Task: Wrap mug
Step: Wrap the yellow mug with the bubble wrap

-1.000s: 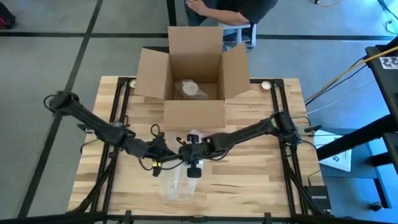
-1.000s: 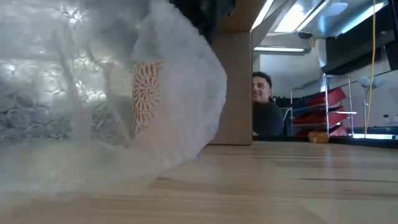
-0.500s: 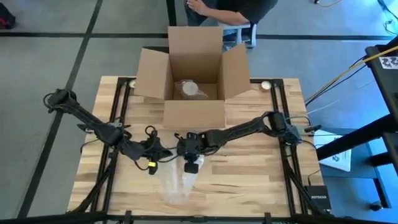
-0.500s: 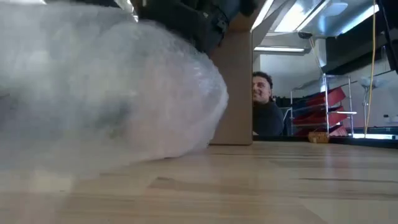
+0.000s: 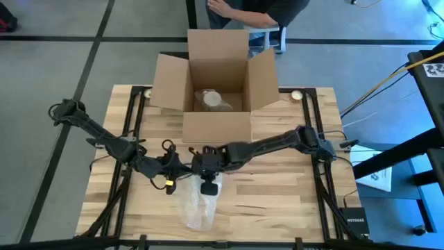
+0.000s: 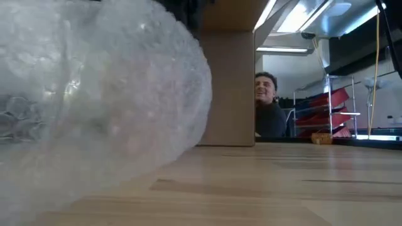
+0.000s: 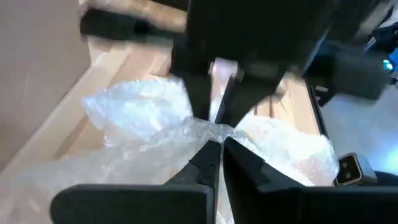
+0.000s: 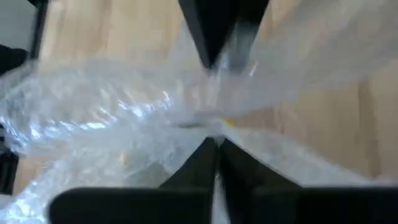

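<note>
bubble wrap (image 7: 205, 134) between both jaws

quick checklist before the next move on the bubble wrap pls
1. Left gripper shut on the wrap: ok.
2. Right gripper shut on the wrap: ok.
3. Mug covered by the wrap: cannot tell, no mug shows through it.
4. Wrap resting on the table: ok.
5. Box open with its flaps spread: ok.
6. Grippers apart from each other: ok, they are close with a small gap between the tips.
</note>
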